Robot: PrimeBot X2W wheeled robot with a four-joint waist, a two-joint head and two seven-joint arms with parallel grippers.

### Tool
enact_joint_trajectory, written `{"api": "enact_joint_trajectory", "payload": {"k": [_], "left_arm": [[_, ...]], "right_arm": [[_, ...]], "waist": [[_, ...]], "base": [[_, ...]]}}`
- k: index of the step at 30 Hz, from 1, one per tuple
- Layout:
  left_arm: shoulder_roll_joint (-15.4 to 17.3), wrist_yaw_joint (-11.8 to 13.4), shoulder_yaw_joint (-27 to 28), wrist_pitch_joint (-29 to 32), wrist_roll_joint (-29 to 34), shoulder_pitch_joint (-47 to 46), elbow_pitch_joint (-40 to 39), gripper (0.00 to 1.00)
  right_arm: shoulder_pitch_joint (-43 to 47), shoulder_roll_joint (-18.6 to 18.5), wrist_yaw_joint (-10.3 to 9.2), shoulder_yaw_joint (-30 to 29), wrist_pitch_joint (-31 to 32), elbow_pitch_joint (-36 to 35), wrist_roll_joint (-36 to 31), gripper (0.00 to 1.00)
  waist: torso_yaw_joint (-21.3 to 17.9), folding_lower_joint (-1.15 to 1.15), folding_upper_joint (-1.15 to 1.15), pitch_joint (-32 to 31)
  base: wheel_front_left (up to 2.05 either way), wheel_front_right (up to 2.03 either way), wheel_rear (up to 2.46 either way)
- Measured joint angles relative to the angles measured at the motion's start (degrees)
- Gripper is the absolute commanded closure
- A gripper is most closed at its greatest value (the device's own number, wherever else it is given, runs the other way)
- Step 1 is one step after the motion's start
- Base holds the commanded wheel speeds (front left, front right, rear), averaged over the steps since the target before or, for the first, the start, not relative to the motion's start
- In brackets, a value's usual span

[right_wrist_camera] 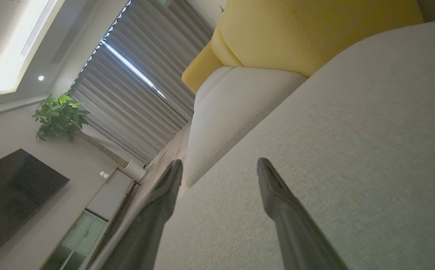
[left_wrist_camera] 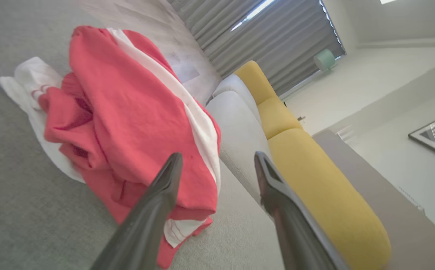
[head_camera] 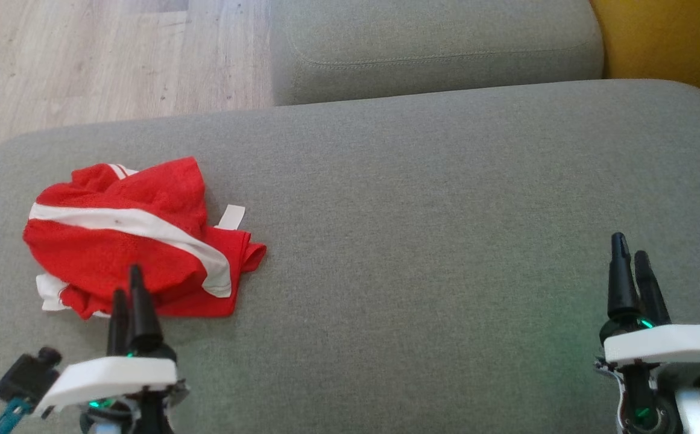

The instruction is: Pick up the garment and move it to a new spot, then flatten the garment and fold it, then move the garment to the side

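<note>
At the near edge of the head view, the left gripper [head_camera: 128, 283] points up at the lower left with its jaws spread and nothing between them. The right gripper [head_camera: 629, 246] stands at the lower right, well apart from it, its jaws spread as well over bare grey fabric.

Just beyond the left gripper's tips lies the garment [head_camera: 132, 241], red with a white stripe, crumpled in a heap on the left part of the broad grey sofa seat [head_camera: 416, 211]. Whether the tips touch the cloth I cannot tell. A small white tag sticks out at its right side.

Farther back sits a second grey cushion [head_camera: 434, 48], with wooden floor [head_camera: 84, 60] to its left and a yellow cushion [head_camera: 669, 36] to its right.
</note>
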Motion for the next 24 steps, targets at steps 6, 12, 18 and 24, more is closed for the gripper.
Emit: {"api": "enact_joint_trajectory", "payload": {"k": [6,12,18,24], "left_arm": [[0.02,0.49,-2.9,-1.05,8.56,-0.01,-0.12,0.0],[0.25,2.07,-5.27,-1.96,16.18,-0.03,-0.71,0.0],[1.36,4.13,-7.94,-2.85,21.72,-0.08,-0.82,0.0],[2.75,6.46,-10.6,-3.86,26.24,-0.71,-1.08,0.0]], "right_arm": [[0.0,0.0,0.0,0.85,-1.09,-0.8,-6.65,0.0],[0.0,0.0,0.0,2.02,-2.07,-0.46,-13.07,0.0],[-0.01,-0.01,0.0,3.25,-2.96,-0.05,-18.67,0.0],[-0.05,-0.01,0.0,3.97,-3.7,-0.23,-24.07,0.0]], "waist": [[-0.02,0.0,0.0,0.01],[-0.14,0.0,0.0,0.15],[-0.4,0.0,0.0,0.35],[-0.77,0.0,0.0,0.46]], "base": [[0.0,0.0,0.0],[0.0,0.0,0.0],[0.0,0.0,0.0],[0.0,0.0,0.0]]}}
